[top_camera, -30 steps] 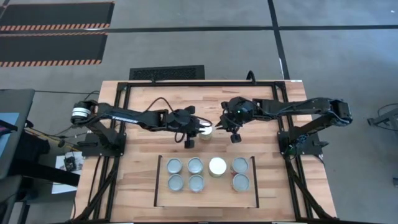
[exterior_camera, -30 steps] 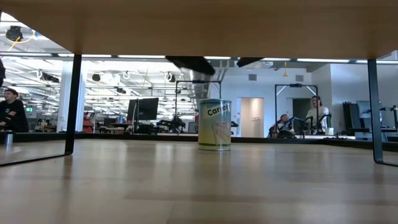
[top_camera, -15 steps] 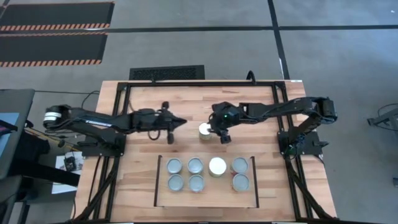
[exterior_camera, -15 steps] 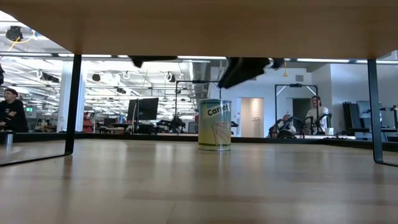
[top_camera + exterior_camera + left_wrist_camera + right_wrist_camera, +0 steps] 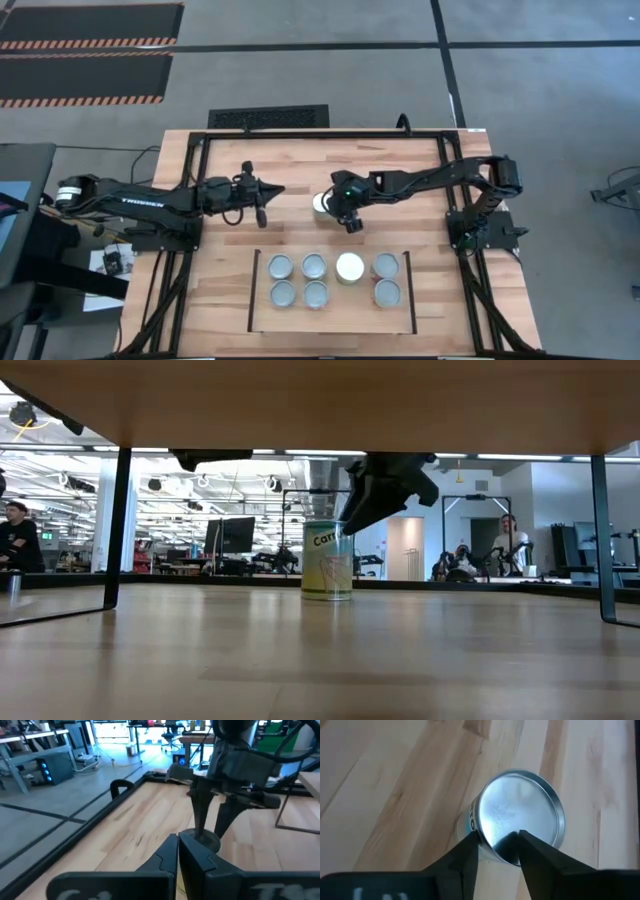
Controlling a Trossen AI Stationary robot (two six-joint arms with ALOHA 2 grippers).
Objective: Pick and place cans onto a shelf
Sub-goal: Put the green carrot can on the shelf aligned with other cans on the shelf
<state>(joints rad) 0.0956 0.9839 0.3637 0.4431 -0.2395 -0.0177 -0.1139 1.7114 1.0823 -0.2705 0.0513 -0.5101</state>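
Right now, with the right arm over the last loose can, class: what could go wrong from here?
1. The right gripper is open with its fingers set off-centre at the can rim; closing could tip or push it.
2. The only free shelf slot lies among seven cans; placing could knock them.

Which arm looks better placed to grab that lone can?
The right. Its pincer hangs open directly over the lone can, fingers beside its rim. The left pincer is shut, off to the can's side.
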